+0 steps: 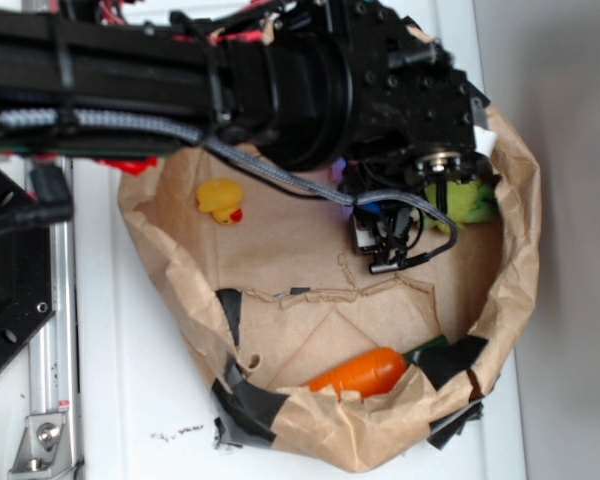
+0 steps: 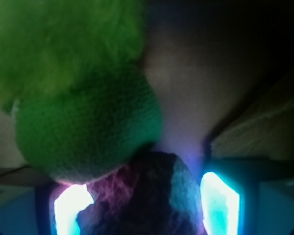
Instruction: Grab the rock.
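Lowered into the upper right of the brown paper bag [image 1: 280, 270], the claw [image 1: 390, 235] was seen with its glowing fingers [image 2: 219, 200] apart, the rock [image 2: 147, 196] bracketed between them at the bottom of the wrist view. Contact could not be confirmed. A green plush [image 2: 83, 132] was pressed against the rock. Closing and lifting were judged outstanding.

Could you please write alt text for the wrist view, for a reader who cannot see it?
A dark rock sits between the gripper's two glowing fingers, lit pink and blue. A green plush toy presses in just above it, over dim brown paper.
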